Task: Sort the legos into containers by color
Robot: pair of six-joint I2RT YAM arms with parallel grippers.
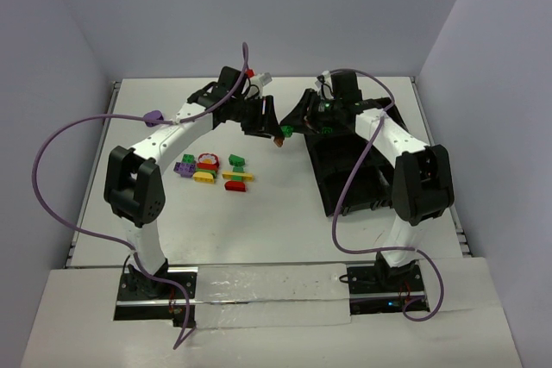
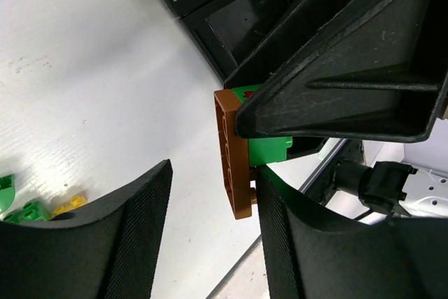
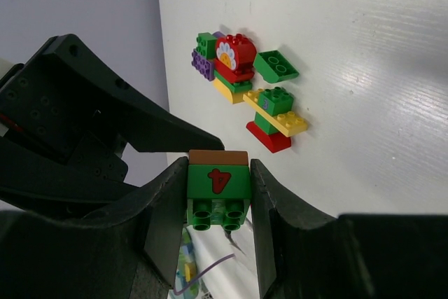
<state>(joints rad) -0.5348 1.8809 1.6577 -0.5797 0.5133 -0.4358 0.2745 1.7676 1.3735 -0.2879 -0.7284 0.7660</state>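
the right gripper [image 3: 218, 195] is clenched on a green brick [image 3: 218, 181] and holds it in the air just beside the tray [image 1: 330, 180]. a brown plate [image 2: 232, 159] is stuck on the brick's side facing the left gripper [image 2: 212, 194], whose jaws stand apart around it, one pad [image 2: 280, 243] closer. i think pulling them apart comes next

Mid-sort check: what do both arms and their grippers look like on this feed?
The two arms match. The left arm and right arm have white links joined by bulky black joint housings, and a purple cable loops along each. The left gripper and right gripper are black, with wedge-shaped fingers faced in a fine woven texture. I see no printed markings.
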